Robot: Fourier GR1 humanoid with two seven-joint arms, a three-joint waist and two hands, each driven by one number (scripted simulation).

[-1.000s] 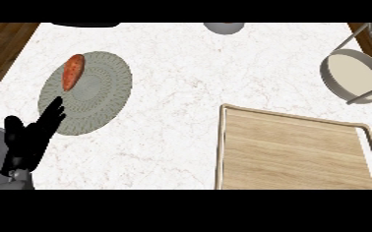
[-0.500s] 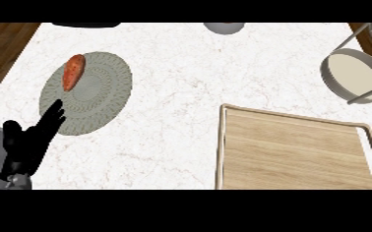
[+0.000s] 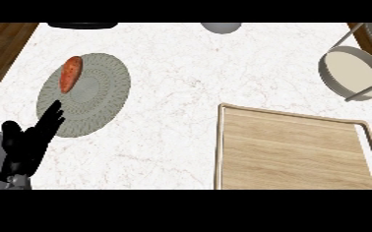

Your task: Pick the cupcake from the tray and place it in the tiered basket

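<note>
The wooden tray (image 3: pixel 291 150) lies at the lower right of the counter, and no cupcake shows on it or anywhere else in the head view. The tiered basket (image 3: pixel 349 71) stands at the right edge, its round pale tier and grey wire frame partly cut off. My left hand (image 3: pixel 25 147) rests at the lower left with straight fingers pointing up toward the grey plate, holding nothing. My right hand is out of view.
A grey round plate (image 3: pixel 91 96) at the left carries an orange-red sweet potato (image 3: pixel 70 72) on its upper left part. A grey bowl (image 3: pixel 221 27) and a dark object (image 3: pixel 82 25) peek in at the counter's far edge.
</note>
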